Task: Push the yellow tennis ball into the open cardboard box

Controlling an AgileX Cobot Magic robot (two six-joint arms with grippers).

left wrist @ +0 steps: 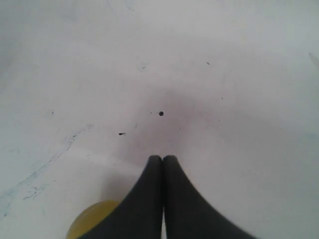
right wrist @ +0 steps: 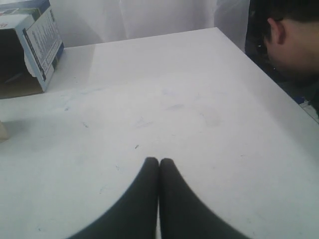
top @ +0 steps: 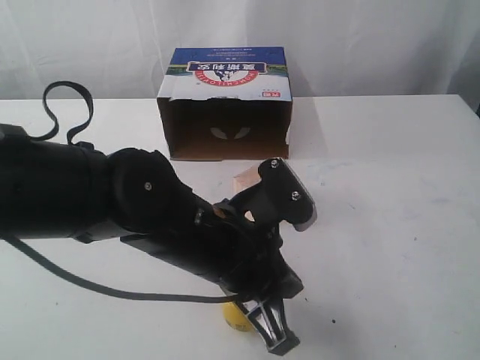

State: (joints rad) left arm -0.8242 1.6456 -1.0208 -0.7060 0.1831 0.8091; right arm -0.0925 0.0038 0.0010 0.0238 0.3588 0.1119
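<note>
The yellow tennis ball [top: 235,317] lies near the table's front edge, mostly hidden by my left gripper [top: 279,343], which is shut and empty right beside it. In the left wrist view the ball [left wrist: 92,222] peeks out beside the base of the closed fingers [left wrist: 149,199], whose tips [left wrist: 163,158] point at bare table. The open cardboard box [top: 225,105] stands at the back centre, its dark opening facing forward and its blue-white printed side on top. My right gripper [right wrist: 159,160] is shut and empty over bare table, far from the box [right wrist: 30,45]; the exterior view does not show it.
A pale wooden cube [top: 246,182] sits between ball and box, partly hidden behind my left arm's wrist [top: 289,199]; a sliver of the cube [right wrist: 3,130] shows in the right wrist view. A person [right wrist: 294,45] leans by the table's edge. The white table [top: 390,187] extends to the right.
</note>
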